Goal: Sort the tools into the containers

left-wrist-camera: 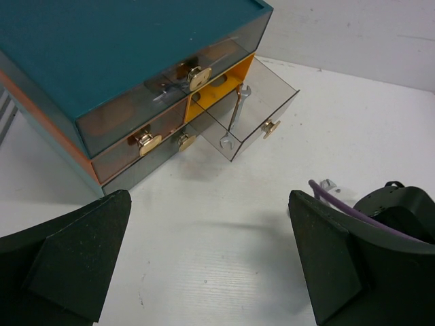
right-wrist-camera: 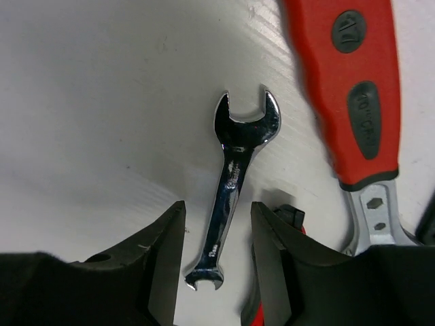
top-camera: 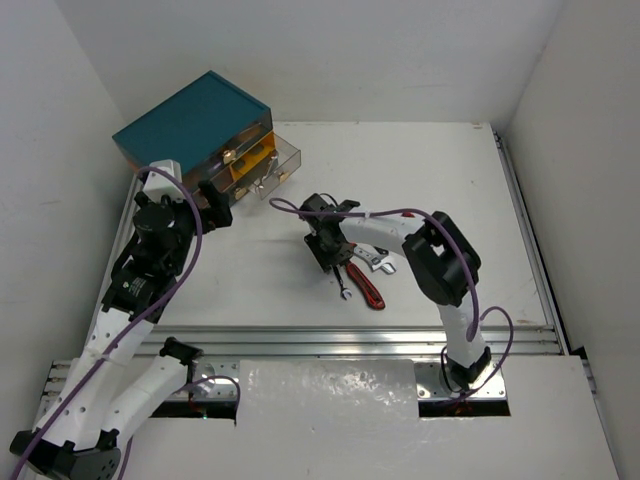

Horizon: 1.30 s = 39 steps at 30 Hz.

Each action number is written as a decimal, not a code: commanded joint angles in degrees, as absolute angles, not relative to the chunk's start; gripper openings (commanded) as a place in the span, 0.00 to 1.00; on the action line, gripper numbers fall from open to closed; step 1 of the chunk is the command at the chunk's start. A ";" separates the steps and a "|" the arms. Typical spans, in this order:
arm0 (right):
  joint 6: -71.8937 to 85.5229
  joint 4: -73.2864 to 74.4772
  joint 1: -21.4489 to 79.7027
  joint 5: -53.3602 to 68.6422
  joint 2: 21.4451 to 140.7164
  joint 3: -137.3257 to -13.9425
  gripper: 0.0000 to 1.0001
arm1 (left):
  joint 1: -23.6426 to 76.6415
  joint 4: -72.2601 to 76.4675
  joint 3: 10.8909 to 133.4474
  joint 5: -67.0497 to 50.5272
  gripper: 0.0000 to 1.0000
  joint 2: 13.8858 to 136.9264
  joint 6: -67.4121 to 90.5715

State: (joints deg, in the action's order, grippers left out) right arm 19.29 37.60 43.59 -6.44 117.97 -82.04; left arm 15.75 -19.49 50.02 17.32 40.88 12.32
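Note:
The teal-topped cabinet [top-camera: 190, 125] stands at the back left, with one clear drawer [top-camera: 277, 165] pulled out. In the left wrist view a silver wrench [left-wrist-camera: 236, 117] lies in that open drawer [left-wrist-camera: 268, 102]. My left gripper [left-wrist-camera: 207, 251] is open and empty over bare table in front of the cabinet [left-wrist-camera: 122, 54]. My right gripper [right-wrist-camera: 217, 238] is open, low over the table, its jaws on either side of a small silver open-end wrench [right-wrist-camera: 234, 180] without touching it. A red-handled adjustable wrench [right-wrist-camera: 353, 102] lies just to the right.
Red-and-black handled tools [top-camera: 368, 285] and a silver wrench head [top-camera: 378, 260] lie together mid-table beside my right gripper [top-camera: 325, 248]. The other drawers with tan knobs [left-wrist-camera: 148, 141] are closed. White walls enclose the table; a metal rail [top-camera: 350, 340] runs along the near edge.

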 commanded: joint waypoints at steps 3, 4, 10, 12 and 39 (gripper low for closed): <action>20.57 36.21 43.16 -5.45 119.79 -82.44 0.43 | 15.12 -17.14 50.18 17.49 1.00 40.17 12.13; 20.65 36.12 43.07 -4.75 120.23 -82.44 0.41 | 15.12 -17.23 50.10 17.49 1.00 40.17 12.13; 21.45 36.91 43.15 -6.06 123.31 -82.79 0.24 | 15.12 -17.23 50.10 17.58 1.00 39.99 12.04; 21.53 36.74 43.50 -6.76 123.05 -82.53 0.21 | 15.12 -17.23 50.18 17.58 1.00 39.99 11.95; 38.75 -7.29 34.28 17.42 118.54 -108.25 0.07 | 15.12 -16.88 49.92 18.54 1.00 40.43 11.87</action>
